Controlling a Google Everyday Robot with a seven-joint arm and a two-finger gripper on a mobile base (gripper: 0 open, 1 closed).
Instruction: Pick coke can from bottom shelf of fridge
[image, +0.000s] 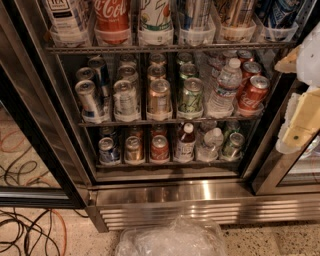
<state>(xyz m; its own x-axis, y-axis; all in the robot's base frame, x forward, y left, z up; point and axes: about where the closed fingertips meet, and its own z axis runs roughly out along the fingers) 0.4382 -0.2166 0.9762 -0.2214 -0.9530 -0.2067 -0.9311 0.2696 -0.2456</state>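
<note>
Bring the hand (299, 126), at the right edge with its state not discernible, low and level to the coke can (160, 148) on the bottom shelf (210, 161), clearing the adjacent cans (133, 149).

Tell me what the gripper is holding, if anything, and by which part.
Nothing. The gripper hangs at the right edge, outside the fridge; the coke can stands untouched on the bottom shelf.

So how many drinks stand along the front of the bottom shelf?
6, left to right: blue can, gold can, red coke can, white-capped bottle, clear bottle, green can. More stand behind, partly hidden. The hand hangs at the right, in front of the fridge.
</note>
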